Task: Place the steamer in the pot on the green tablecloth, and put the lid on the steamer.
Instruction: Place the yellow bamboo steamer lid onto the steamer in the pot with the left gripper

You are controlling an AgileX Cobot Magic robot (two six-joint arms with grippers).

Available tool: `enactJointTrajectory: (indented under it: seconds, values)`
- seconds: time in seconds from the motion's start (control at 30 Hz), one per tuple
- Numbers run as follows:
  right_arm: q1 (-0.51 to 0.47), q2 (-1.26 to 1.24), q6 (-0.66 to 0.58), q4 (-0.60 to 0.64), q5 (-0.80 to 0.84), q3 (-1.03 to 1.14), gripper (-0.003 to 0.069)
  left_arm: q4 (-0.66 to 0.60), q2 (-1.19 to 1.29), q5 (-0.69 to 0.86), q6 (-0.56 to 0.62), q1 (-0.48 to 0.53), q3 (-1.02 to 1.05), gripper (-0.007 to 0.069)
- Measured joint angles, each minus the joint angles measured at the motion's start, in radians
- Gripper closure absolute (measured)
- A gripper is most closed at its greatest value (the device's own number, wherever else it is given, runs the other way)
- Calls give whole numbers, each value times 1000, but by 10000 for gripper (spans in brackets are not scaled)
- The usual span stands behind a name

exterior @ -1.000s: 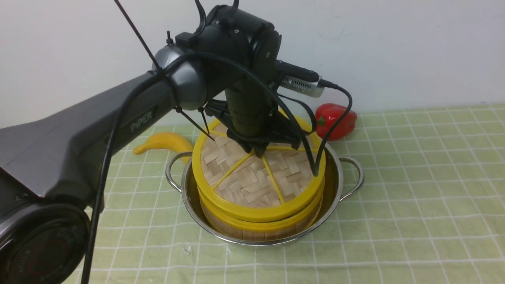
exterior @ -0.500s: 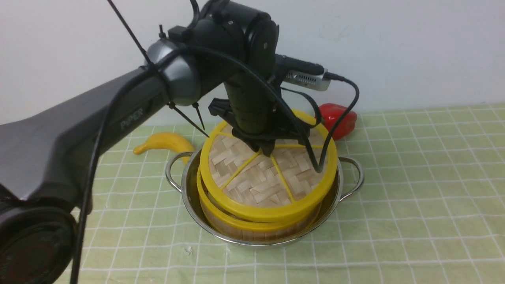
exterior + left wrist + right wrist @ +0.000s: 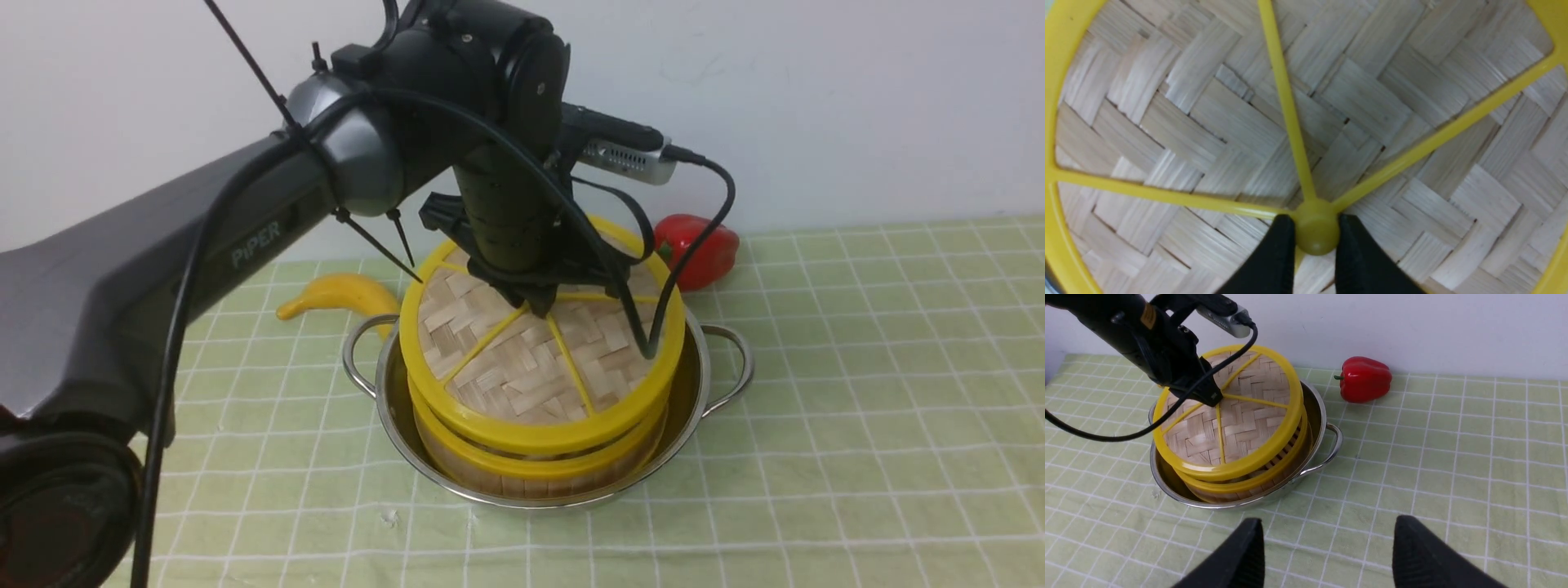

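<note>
The steamer (image 3: 539,474) stands inside the shiny pot (image 3: 695,384) on the green tablecloth (image 3: 857,367). The woven lid (image 3: 522,367) hangs tilted over the steamer, its far edge raised and its near edge close to the steamer's rim. My left gripper (image 3: 543,309) comes down from above and is shut on the lid's yellow hub (image 3: 1316,234). The black fingers (image 3: 1278,253) press on both sides of the hub. In the right wrist view the lid (image 3: 1241,416) covers most of the steamer (image 3: 1274,473). My right gripper (image 3: 1327,535) is open over bare cloth in front of the pot (image 3: 1316,412), holding nothing.
A red bell pepper (image 3: 702,245) lies behind the pot to the right, near the wall. A yellow banana (image 3: 339,294) lies behind the pot to the left. The left arm and its cable reach across the left of the front view.
The left gripper carried the lid a little to the right, then back left. The lid now sits higher at its far edge. The right gripper has stayed open.
</note>
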Motion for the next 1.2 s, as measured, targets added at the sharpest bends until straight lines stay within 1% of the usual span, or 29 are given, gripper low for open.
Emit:
enactJointTrajectory:
  seconds: [0.2,0.43,0.83,1.2]
  values:
    - [0,0,0,0,0,0,237,3,37,0,0,7,0,508]
    - [0,0,0,0,0,0,237,49,43,0,0,8,0,508]
    - [0,0,0,0,0,0,237,16,43,0,1,9,0,508]
    - [0,0,0,0,0,0,237,16,43,0,1,9,0,508]
